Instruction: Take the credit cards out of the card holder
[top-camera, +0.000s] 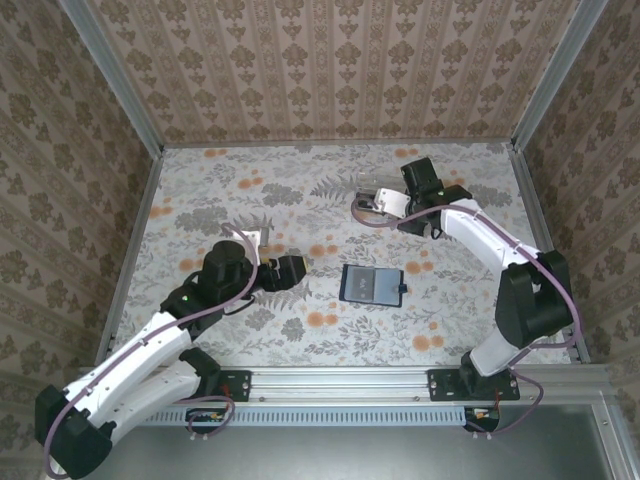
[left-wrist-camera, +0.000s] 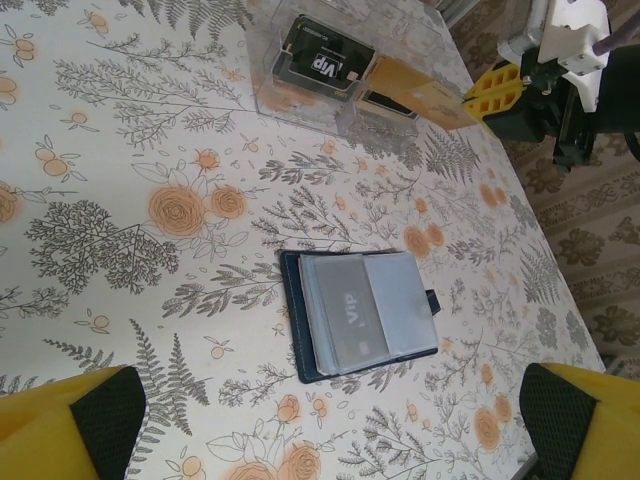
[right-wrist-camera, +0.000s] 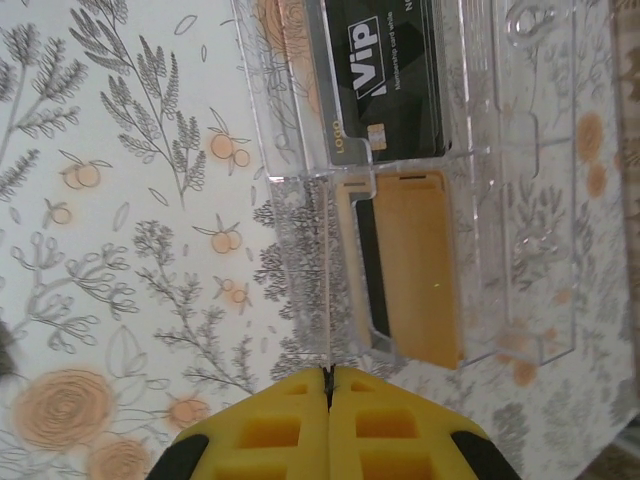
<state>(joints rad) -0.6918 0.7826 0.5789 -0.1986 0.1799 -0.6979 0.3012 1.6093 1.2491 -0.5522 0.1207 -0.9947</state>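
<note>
The card holder lies open and flat on the flowered table. A grey credit card marked VIP sits in its clear sleeve. My left gripper hovers open just left of the holder, with nothing between its fingers. My right gripper is shut, its tips at the near corner of a clear plastic box. A thin pale edge runs from the tips to the box, and I cannot tell whether anything is pinched. A black VIP card and a tan card lie in the box.
Metal rails and patterned walls close in the table on three sides. A small white part sits on my left wrist. Bare tablecloth stretches between the holder and the box.
</note>
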